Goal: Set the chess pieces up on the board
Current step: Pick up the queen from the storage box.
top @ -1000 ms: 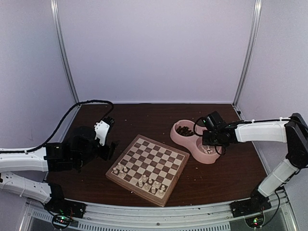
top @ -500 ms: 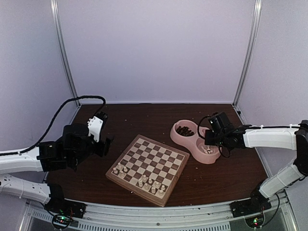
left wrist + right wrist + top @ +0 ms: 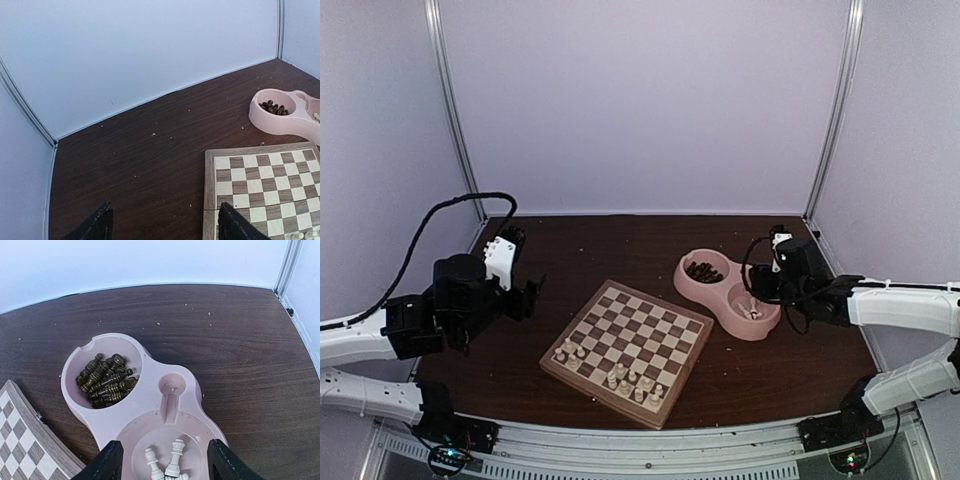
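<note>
Top external view: the board (image 3: 628, 350) lay on the dark surface (image 3: 620, 245) between the two arms. A group of pale chess pieces (image 3: 625, 380) stood near its front edge, so the set-up was judged partly done. The pink bowl (image 3: 723, 290) sat just beside the board's far right edge, presumably as the stock from which pieces were drawn. The left end effector (image 3: 527, 297) hung to the left of the board, apart from it, and the right end effector (image 3: 767, 292) was held over the bowl's nearer compartment; finger spacing could not be read here. Left wrist view: the left end effector (image 3: 165, 227) was shown released and empty, its fingers spread above bare surface beside the board's corner, still moving up and away from the board. Right wrist view: the right end effector (image 3: 165, 462) was shown spread and empty. It framed the few chess pieces (image 3: 167, 466) lying in the near compartment, a posture judged to suit a descent onto one. The dark brown figures (image 3: 106, 380), heaped in the far compartment, were shown most clearly here.
</note>
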You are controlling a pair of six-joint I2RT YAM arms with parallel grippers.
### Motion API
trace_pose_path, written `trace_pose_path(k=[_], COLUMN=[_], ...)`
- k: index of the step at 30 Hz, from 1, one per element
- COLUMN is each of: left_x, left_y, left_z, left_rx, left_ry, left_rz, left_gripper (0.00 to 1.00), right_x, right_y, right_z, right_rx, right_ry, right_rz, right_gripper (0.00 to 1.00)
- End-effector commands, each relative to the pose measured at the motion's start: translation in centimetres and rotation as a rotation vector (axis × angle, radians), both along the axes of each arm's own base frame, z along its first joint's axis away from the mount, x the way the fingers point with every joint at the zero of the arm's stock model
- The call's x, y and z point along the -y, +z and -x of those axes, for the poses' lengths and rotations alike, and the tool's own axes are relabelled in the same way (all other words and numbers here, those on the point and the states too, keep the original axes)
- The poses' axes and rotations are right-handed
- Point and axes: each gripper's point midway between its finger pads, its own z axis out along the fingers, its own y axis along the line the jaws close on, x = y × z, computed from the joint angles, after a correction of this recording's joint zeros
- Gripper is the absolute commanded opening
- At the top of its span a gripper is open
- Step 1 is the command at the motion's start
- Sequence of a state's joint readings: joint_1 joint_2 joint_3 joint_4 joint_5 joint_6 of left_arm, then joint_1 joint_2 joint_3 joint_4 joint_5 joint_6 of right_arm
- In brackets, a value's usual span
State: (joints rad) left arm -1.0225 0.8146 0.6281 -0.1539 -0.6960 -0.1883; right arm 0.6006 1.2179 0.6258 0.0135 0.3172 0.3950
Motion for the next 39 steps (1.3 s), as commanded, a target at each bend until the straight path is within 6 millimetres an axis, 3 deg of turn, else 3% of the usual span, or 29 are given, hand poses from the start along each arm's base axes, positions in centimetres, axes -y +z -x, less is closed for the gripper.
trace_pose_path(k=[1,11,19,26,32,39], left_x=[0.4,-0.4,1.3,3.3,2.7,2.5], left_y=[-0.3,0.0,-1.2,-2.7,-2.7,-2.6], left_z=[-0.4,-0.6,-0.7,-0.9,-1.3,-1.3], left_rx=[-0.034,-0.02,-0.073,-0.127,-0.119,-0.096], left_ry=[0.013,0.052,0.005,-0.049,-0.009,-0.014], left_rz=[-0.017,-0.041,-0.046,-0.062,-0.107,-0.109], left_gripper=[0.72,0.72,0.72,0.72,0.72,0.73], right_x=[-1.1,-0.8,-2.6,-2.8,-3.8,-2.4], right_y=[0.7,1.8,-0.3,-1.3,-2.9,-3.6], right_z=[-0.4,-0.1,0.6,0.5,-0.1,-0.6], right_rx=[0.008,-0.013,-0.108,-0.151,-0.246,-0.259], right_ry=[0.033,0.022,0.065,0.046,0.046,-0.029], right_rz=[-0.027,0.001,-0.096,-0.088,-0.059,-0.008], right_gripper=[0.6,0.6,0.61,0.61,0.59,0.55])
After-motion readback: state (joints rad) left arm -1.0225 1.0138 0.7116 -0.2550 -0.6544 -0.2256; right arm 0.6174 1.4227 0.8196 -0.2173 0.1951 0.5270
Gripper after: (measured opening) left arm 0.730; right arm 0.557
